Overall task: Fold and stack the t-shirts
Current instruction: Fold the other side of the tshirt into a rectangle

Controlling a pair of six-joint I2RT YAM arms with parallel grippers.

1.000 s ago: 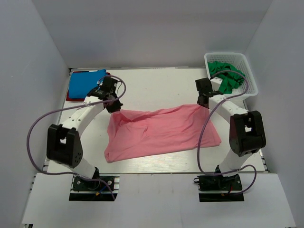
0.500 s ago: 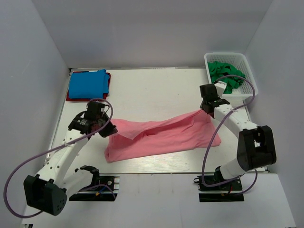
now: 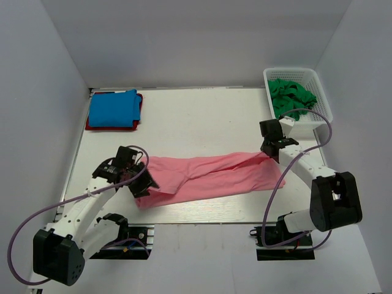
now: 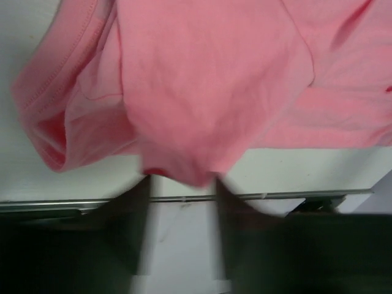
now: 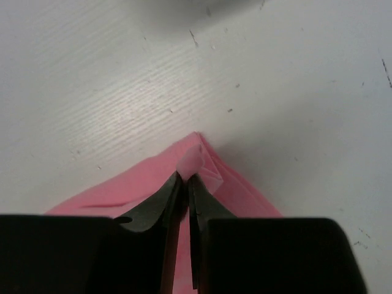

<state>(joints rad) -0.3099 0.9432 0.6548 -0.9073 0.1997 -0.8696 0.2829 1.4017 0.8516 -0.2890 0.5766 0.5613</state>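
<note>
The salmon pink t-shirt lies as a long folded band across the near half of the table. My left gripper is at its left end; in the left wrist view its fingers stand wide apart and blurred, with a lobe of pink cloth hanging at their tips. My right gripper is at the band's upper right corner, and in its wrist view the gripper is nearly together, pinching a nub of the pink cloth. A folded bright blue t-shirt rests on a red one at the far left.
A white lattice basket at the far right corner holds several dark green t-shirts. The table's near edge runs just below the left gripper. Grey walls enclose the table on three sides.
Both arms drew the shirt's far edge toward the near side, narrowing it into a band. The left gripper's fingers have spread apart; the right still pinches the corner.
</note>
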